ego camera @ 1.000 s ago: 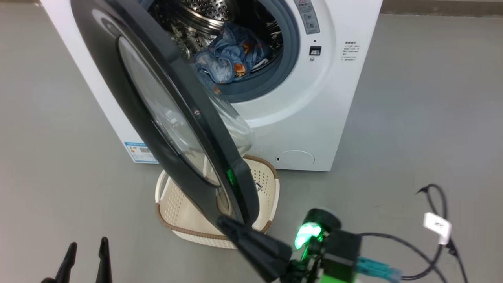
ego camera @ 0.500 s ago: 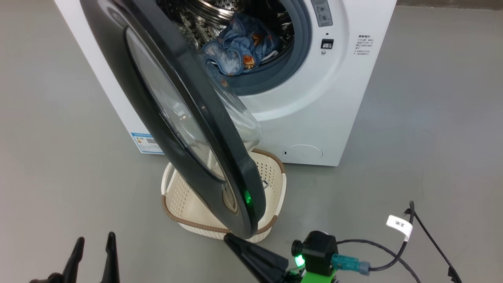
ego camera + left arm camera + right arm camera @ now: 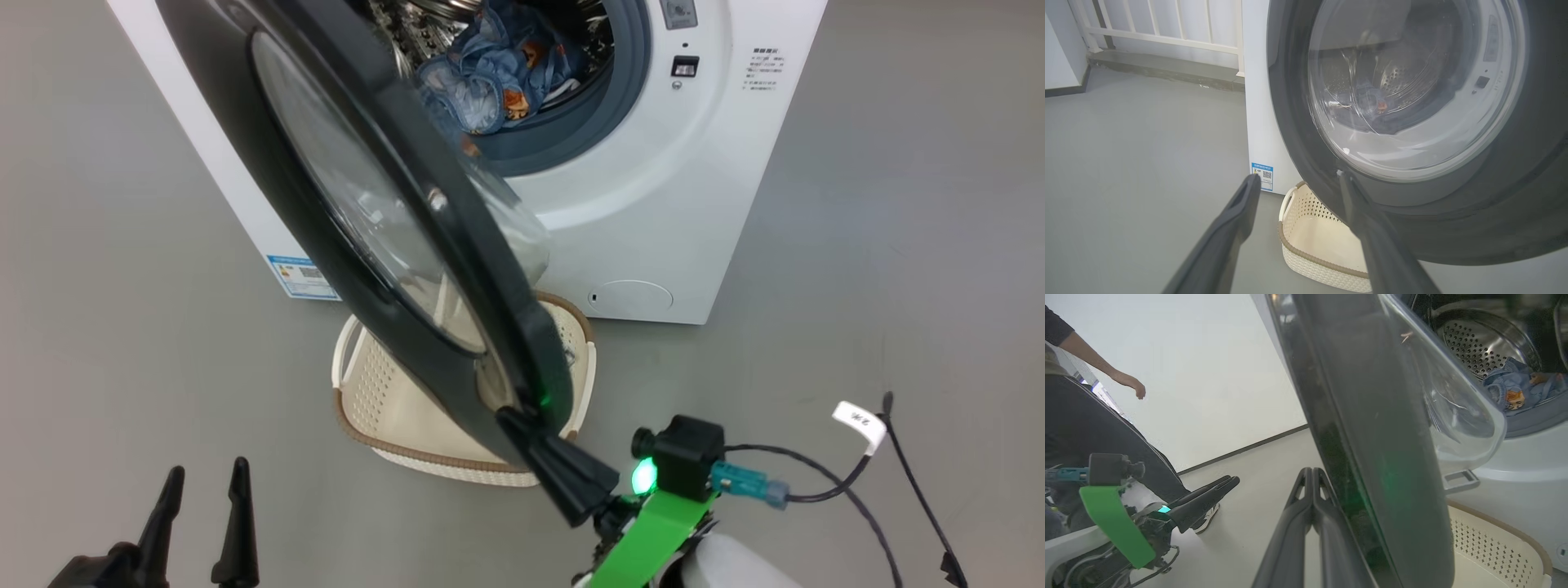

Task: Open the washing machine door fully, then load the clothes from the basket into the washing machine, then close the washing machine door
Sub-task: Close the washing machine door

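Note:
The washing machine [image 3: 653, 204] stands with its black door [image 3: 359, 204] half open, hanging over the cream basket [image 3: 367, 400]. Blue printed clothes [image 3: 490, 73] lie in the drum and also show in the right wrist view [image 3: 1515, 388]. My right gripper [image 3: 514, 420] is shut on nothing, its tips against the door's lower outer edge. In the right wrist view, that gripper [image 3: 1312, 471] lies along the door [image 3: 1372, 437]. My left gripper [image 3: 204, 490] hangs open at the lower left, apart from the door. In its own view, the left gripper [image 3: 1297, 177] faces the door [image 3: 1515, 204] and the basket [image 3: 1323, 232], whose visible floor is bare.
Grey floor surrounds the machine. A black cable with a white tag [image 3: 857, 420] trails from my right wrist across the floor. A person's hand [image 3: 1139, 390] and shoe [image 3: 1208, 516] are behind my left arm. A white railing [image 3: 1167, 24] runs along the wall beside the machine.
The head camera has shifted. My right gripper has moved down to the door's lower edge, and the door has swung slightly towards the machine. The left gripper stays open.

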